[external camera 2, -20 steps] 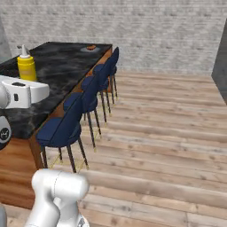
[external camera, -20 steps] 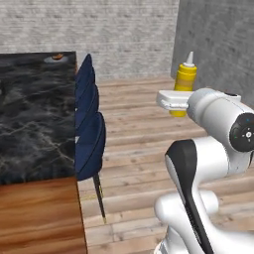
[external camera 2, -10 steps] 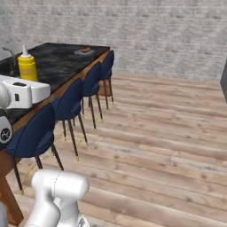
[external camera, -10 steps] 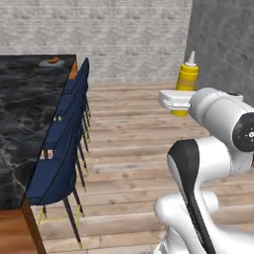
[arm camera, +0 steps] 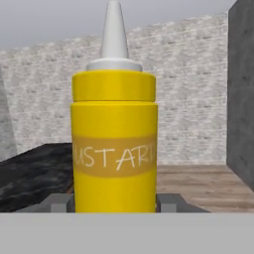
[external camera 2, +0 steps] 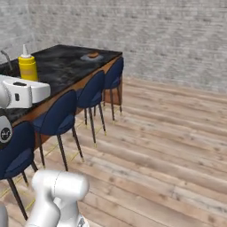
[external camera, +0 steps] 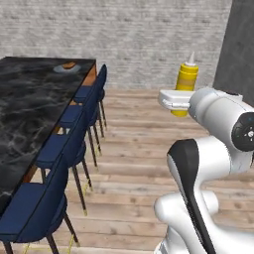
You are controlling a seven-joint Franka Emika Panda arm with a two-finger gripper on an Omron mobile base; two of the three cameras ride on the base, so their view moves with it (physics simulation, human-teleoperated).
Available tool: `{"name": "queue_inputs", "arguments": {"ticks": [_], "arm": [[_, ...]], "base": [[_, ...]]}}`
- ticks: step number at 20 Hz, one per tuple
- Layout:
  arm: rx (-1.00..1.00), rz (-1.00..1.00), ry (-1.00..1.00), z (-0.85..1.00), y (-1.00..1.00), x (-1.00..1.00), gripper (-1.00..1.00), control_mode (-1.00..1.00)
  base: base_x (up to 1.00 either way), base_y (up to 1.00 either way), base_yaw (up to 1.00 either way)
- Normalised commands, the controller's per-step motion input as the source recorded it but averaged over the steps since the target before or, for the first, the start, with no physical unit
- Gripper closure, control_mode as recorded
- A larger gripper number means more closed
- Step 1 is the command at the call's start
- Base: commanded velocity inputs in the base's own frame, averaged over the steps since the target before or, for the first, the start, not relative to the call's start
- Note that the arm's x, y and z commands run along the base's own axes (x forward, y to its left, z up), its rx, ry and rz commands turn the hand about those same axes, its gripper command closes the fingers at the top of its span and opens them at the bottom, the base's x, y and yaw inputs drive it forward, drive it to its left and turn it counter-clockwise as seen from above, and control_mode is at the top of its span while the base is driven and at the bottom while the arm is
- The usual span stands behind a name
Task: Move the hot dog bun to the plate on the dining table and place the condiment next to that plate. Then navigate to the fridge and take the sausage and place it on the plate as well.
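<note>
My gripper [arm camera: 114, 203] is shut on the condiment [arm camera: 114, 144], a yellow mustard bottle with a pale pointed nozzle, held upright in the air. A dark fingertip [arm camera: 59, 202] shows on each side of its base. The condiment [external camera: 186, 83] stands above my white hand [external camera: 173, 99], over the wooden floor and off to the right of the dining table [external camera: 25, 114]. At the table's far end the plate [external camera: 62, 69] carries the hot dog bun [external camera: 69, 65]. From the other side, the condiment [external camera 2: 27, 66] is at the left and the plate [external camera 2: 84, 57] with the bun [external camera 2: 92, 54] lies farther back. The sausage is out of view.
Several blue chairs [external camera: 74, 144] line the table's near side, also seen as chairs [external camera 2: 91, 95]. A grey brick wall [external camera: 149, 39] closes the room behind. A tall dark grey panel [external camera: 240, 44] stands at the right. Wooden floor [external camera 2: 168, 133] stretches open to the right of the chairs.
The whole scene has shifted, so the base has moved: the table and chairs slid aside and more floor shows. The bottle stays in my gripper in the same pose.
</note>
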Motion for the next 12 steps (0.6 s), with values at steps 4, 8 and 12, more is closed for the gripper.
{"name": "queue_inputs", "arguments": {"ticks": [4,8,12], "arm": [[0.00,0.00,0.00,0.00,0.00,0.00,1.00,1.00],[0.00,0.00,0.00,0.00,0.00,0.00,1.00,1.00],[0.00,0.00,0.00,0.00,0.00,0.00,1.00,1.00]], "base": [[0.92,-0.64,0.31],[0.92,-0.68,0.32],[0.94,-0.68,0.34]]}}
